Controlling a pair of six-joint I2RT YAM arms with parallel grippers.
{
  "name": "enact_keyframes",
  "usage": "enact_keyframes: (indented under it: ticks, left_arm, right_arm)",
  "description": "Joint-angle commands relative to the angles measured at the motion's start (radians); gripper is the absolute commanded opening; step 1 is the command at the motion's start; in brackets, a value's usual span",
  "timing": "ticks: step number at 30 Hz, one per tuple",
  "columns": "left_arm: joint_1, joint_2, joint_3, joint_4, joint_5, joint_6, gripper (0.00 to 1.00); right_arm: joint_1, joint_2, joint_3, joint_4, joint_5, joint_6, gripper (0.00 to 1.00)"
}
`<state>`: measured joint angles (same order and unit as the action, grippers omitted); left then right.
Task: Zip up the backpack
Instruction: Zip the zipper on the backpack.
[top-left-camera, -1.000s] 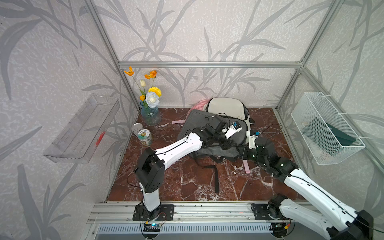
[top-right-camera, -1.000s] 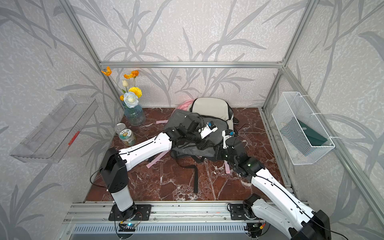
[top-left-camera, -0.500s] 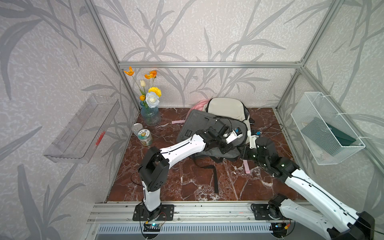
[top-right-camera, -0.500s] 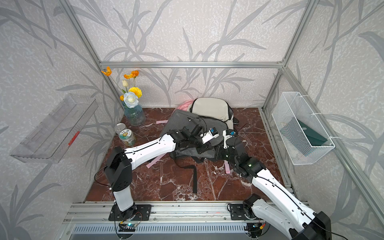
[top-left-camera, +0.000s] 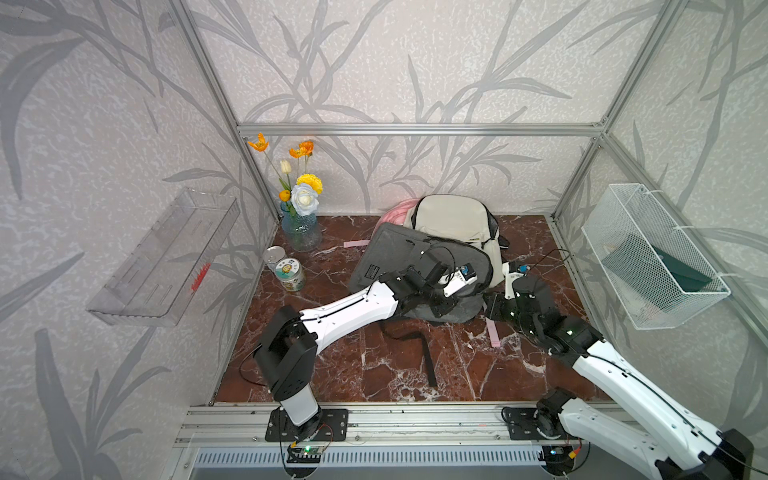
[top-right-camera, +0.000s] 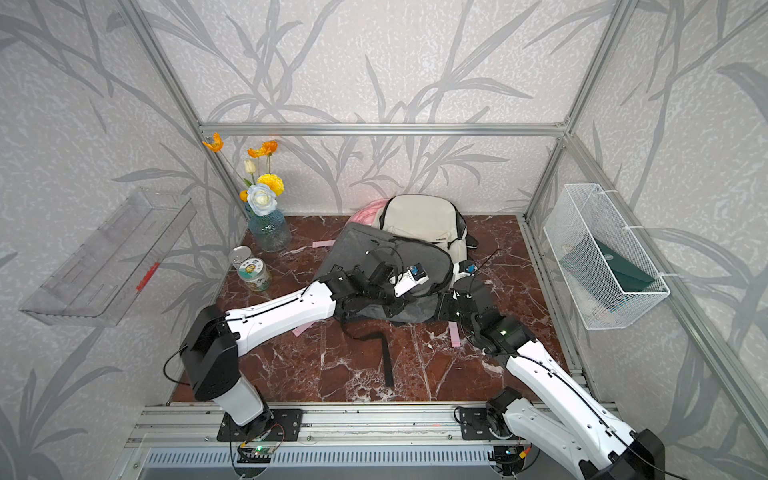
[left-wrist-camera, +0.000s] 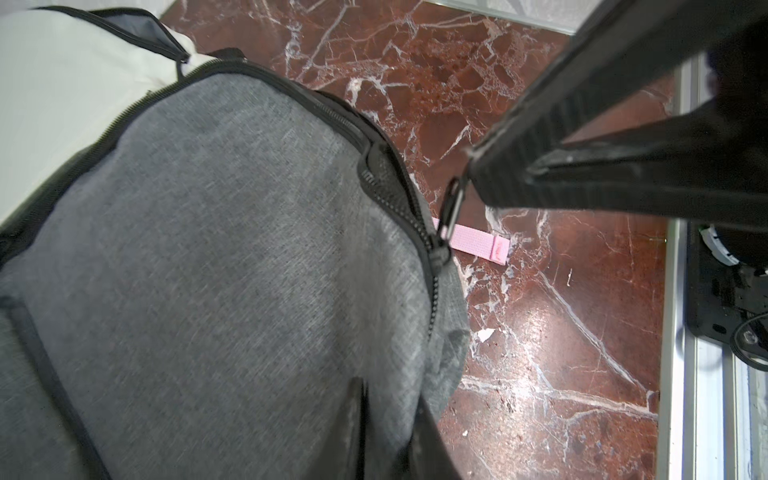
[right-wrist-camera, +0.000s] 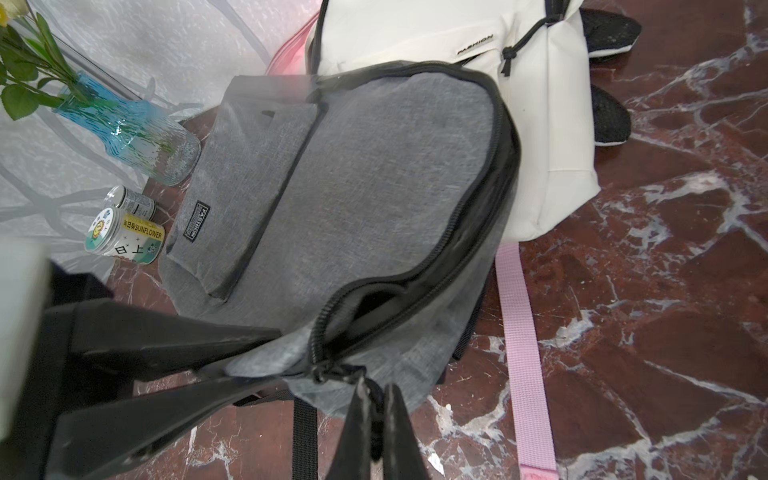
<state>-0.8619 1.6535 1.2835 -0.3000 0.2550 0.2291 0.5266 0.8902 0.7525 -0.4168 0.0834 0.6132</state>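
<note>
While a grey backpack (top-left-camera: 395, 257) lies on the red marble worktop (top-left-camera: 374, 365), overlapping a cream backpack (top-left-camera: 451, 220) at the back wall, both sets of fingers close in on its curved edge. The right fingers (left-wrist-camera: 582, 124) are clenched on the metal zipper pull (left-wrist-camera: 451, 208), which stands out taut from the slider (left-wrist-camera: 438, 253). Just beside it, the left fingers (right-wrist-camera: 166, 332) pinch a fold of the grey fabric. Next to the slider the zipper (right-wrist-camera: 318, 336) gapes, the inside too dark to read. Farther round the curve, whether its teeth are joined cannot be told. In both top views the two grips are too small and crowded to make out. A pink strap (right-wrist-camera: 523, 332) lies on the worktop beside the bag, one end lost under the bags, and a pink thing (top-left-camera: 397, 210) behind the cream backpack is mostly hidden.
</note>
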Motion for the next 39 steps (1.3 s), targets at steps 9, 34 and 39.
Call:
enact_keyframes:
  ticks: [9,34,39]
  left_arm:
    - [0.009,-0.024,-0.003,0.003,0.02,-0.047,0.42]
    - [0.013,-0.1,-0.153,0.012,-0.091,-0.136,0.0]
    - [0.014,-0.095,-0.121,-0.014,-0.067,-0.121,0.08]
  right_arm:
    - [0.022,-0.008,0.056,0.059,-0.058,-0.051,0.0]
    - [-0.176,0.0,0.087,0.005,-0.067,-0.026,0.0]
    - [-0.087,0.003,0.068,0.042,-0.085,-0.043,0.0]
